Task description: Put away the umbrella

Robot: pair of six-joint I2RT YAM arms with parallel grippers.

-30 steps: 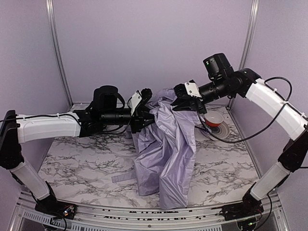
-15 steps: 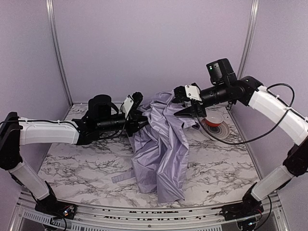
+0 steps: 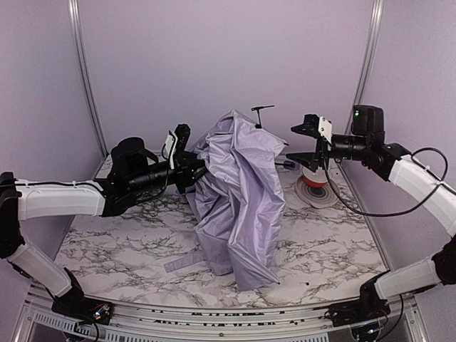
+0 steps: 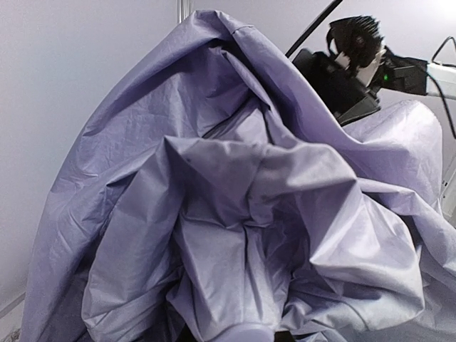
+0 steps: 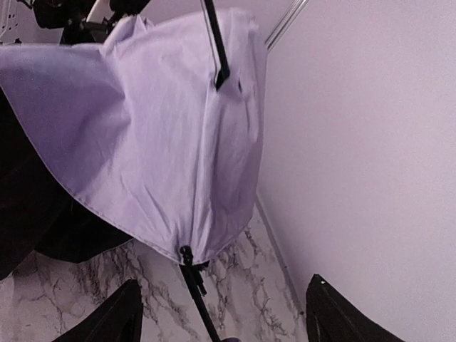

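From my station, the folding umbrella of shiny pale lavender fabric with black lining (image 3: pixel 239 192) stands as a crumpled heap over the middle of the white marble-patterned table (image 3: pixel 128 242). Its lower folds trail down to the near edge and one thin black rib (image 3: pixel 260 110) pokes out above the top. My left gripper (image 3: pixel 192 169) is pressed into the left side of the heap at mid height with its jaws narrow. The fabric hides the fingertips, but I judge it is clamped on the umbrella, probably fabric together with a rib or the shaft, since the canopy stays propped up there. My right gripper (image 3: pixel 303 142) stands wide and holds nothing, near the canopy's right flank but apart from it, with a round red-and-white object (image 3: pixel 314 187) on the table just below it.

I expect the umbrella to be light but awkward. The cloth looks slick and limp, so a pinch on fabric alone would likely slide or just drag a fold. The ribs are thin and could bend or snag. I would take hold of the stiff parts, the shaft or the handle, and gather the loose panels around them with the free gripper
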